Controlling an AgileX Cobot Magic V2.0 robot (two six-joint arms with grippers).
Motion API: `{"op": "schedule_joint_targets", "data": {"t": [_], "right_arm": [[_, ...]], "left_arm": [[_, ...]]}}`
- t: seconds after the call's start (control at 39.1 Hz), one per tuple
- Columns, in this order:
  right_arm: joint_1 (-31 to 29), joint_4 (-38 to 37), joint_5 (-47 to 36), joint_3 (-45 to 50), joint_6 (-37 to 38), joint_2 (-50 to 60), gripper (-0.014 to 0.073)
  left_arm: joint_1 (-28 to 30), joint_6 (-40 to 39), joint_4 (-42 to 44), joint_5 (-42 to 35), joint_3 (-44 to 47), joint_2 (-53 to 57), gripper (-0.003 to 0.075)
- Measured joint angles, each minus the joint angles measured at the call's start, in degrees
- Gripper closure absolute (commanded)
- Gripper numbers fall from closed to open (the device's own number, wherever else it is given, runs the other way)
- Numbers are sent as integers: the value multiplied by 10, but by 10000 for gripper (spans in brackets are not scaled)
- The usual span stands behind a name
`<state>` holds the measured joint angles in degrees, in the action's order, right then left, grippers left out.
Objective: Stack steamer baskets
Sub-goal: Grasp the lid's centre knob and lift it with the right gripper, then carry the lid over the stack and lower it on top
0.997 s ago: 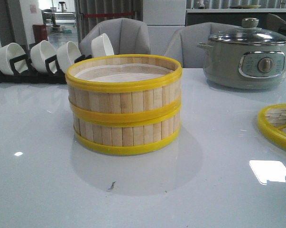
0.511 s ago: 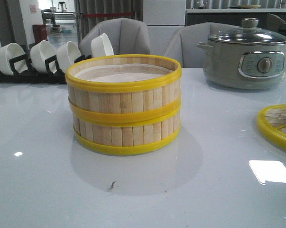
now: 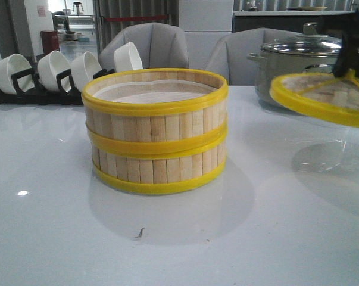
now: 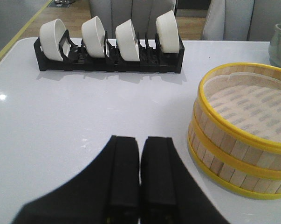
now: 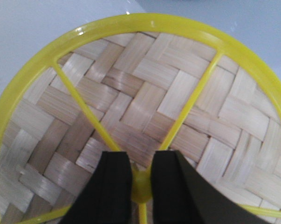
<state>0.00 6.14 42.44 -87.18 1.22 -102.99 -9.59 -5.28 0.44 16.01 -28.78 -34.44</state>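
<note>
Since half a second ago the woven bamboo lid (image 3: 322,98) has come up off the white table (image 3: 48,238) at the right and now hangs tilted in the air, in front of the grey-green electric pot (image 3: 298,56); the two steamer baskets (image 3: 155,131) have not shifted.

Front view: the steamer baskets stand stacked, one squarely on the other, near the table's middle, well apart from the lid. Behind them to the left a black rack (image 3: 6,95) holds white bowls (image 3: 54,68) on edge. The right gripper's dark body shows at the frame's right edge above the lid.

Left wrist view: the left gripper (image 4: 139,172) hovers over bare table beside the stack (image 4: 243,130), its two black fingers pressed together with nothing between them.

Right wrist view: the right gripper (image 5: 140,179) has its fingers clamped on the lid's yellow knob (image 5: 141,186), where the yellow spokes meet over the weave.
</note>
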Motion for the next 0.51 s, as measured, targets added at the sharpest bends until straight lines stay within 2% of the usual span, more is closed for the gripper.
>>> {"op": "schedule_joint_targets", "data": {"t": [0.15,0.28,0.51], "right_arm": [[63,0,37,-87,0,3,567],[145,1,59,-161,0,-4,567],[253,8,103,-262,0,-76,567]], "left_arm": [[0,0,0,0,0,0,626],[0,0,0,0,0,0,626],[0,0,0,0,0,0,626]]}}
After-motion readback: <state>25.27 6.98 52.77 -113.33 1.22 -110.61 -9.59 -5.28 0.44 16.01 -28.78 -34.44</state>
